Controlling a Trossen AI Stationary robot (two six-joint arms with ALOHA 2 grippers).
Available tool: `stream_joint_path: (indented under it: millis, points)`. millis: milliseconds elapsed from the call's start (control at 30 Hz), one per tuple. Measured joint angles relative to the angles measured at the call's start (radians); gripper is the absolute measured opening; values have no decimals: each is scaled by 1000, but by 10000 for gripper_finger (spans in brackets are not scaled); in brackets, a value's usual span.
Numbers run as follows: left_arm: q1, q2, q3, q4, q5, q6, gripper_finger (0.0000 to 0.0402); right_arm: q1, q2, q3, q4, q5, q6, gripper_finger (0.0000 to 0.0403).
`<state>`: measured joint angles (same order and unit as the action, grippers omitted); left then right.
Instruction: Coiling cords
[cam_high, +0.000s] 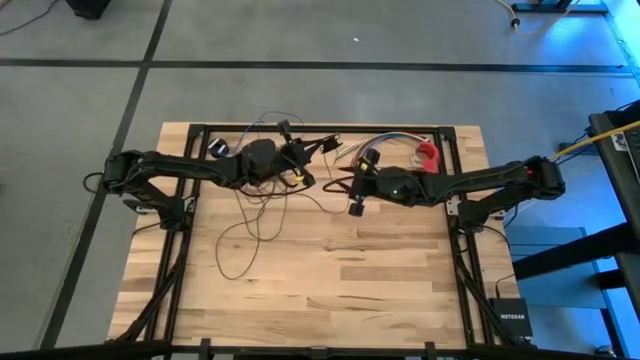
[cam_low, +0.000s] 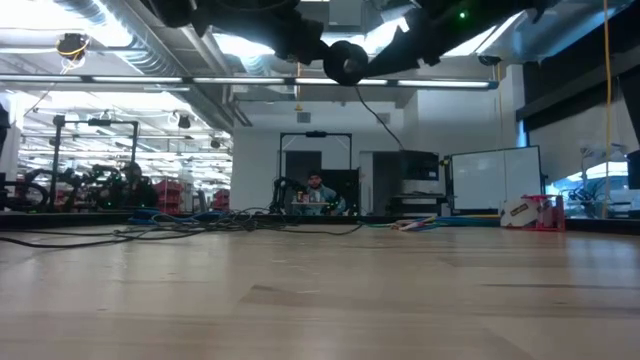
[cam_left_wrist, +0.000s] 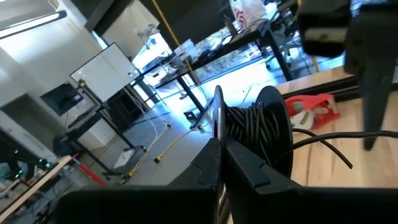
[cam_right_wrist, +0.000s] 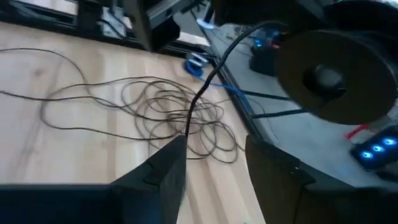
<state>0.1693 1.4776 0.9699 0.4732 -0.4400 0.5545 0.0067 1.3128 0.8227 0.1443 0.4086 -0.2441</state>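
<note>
The cord is a thin dark wire. Part of it is wound on a small black round spool (cam_left_wrist: 255, 127) and the rest lies in loose loops (cam_high: 258, 212) on the wooden table, left of centre. My left gripper (cam_left_wrist: 221, 140) holds the spool up above the table's far middle (cam_high: 300, 168). In the low view the spool (cam_low: 345, 62) hangs high, with a strand (cam_low: 378, 118) dropping from it. My right gripper (cam_right_wrist: 214, 146) stands open just right of the spool (cam_high: 353, 198). The strand (cam_right_wrist: 205, 87) runs down just beyond its fingertips to the loops (cam_right_wrist: 174, 115). My left gripper pinches the rim of one thin flange of the spool (cam_left_wrist: 217, 109) between its two shut fingers, which lie about level and come from the table's left. The spool is lifted clear of the table, its flanges upright. A slack strand (cam_left_wrist: 323, 146) leaves the winding.
A bundle of multicoloured wires (cam_high: 385, 143) and a red object (cam_high: 428, 155) lie at the far right, near the black frame rail (cam_high: 320, 128). The table's near half (cam_high: 330, 280) is bare wood. Beyond the far edge stand workshop benches and a person (cam_low: 315, 190).
</note>
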Motion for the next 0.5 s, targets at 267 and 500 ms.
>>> stream_joint_path:
  millis: [267,500]
  points:
    - [1,0,-1,9,2,1,2,0,73,-2,67,-100,29,170]
    - [-5,0,-1,8,3,3,3,9,123,-2,134,46,-72,120]
